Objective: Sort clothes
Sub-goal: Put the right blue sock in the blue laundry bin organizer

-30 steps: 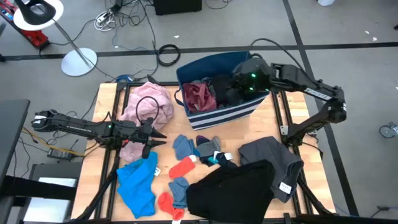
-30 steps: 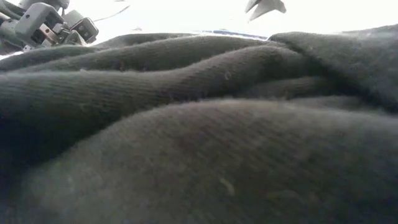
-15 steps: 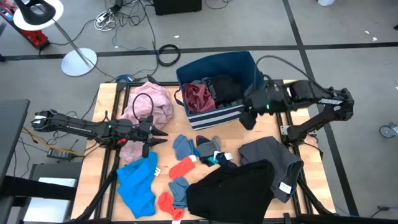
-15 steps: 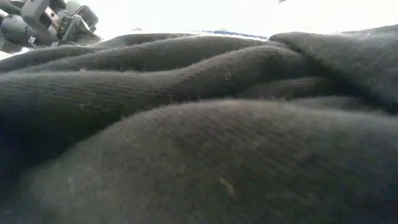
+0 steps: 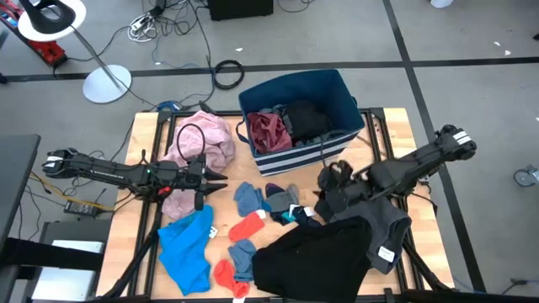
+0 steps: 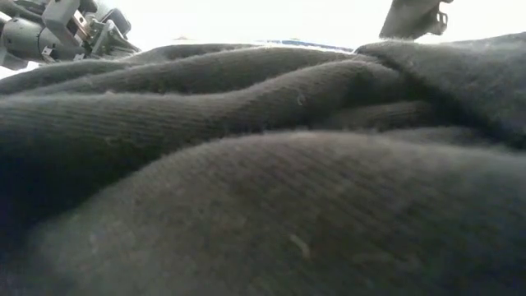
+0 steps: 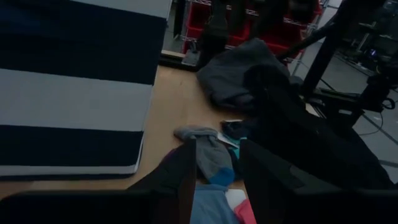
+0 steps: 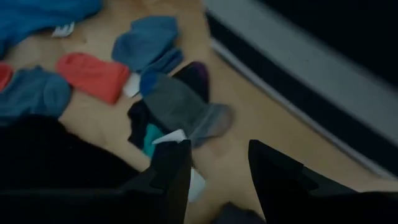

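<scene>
My left gripper (image 5: 216, 179) is open and empty, level above the table's left half, just beyond the right edge of a pink garment (image 5: 202, 139). My right gripper (image 5: 324, 190) is open and empty. It stands well above the table between the sock pile and a dark grey garment (image 5: 375, 215). In the right wrist view its fingers (image 8: 217, 168) stand over a grey sock (image 8: 180, 109), with a red sock (image 8: 93, 74) and a blue sock (image 8: 146, 40) beyond. A bright blue garment (image 5: 187, 244) and a black garment (image 5: 307, 257) lie flat near the front edge.
The navy bin with white stripes (image 5: 337, 93) stands at the far middle and holds a maroon piece (image 5: 269, 128) and a black piece (image 5: 307, 119). Several socks (image 5: 248, 227) lie scattered in the table's middle. The black garment (image 6: 263, 181) fills the low view.
My right gripper has left its place above the bin. It has swung out past the bin's right side, toward the table's near edge and down. It now stands beside the socks. The left arm has risen a little. No garment has moved.
</scene>
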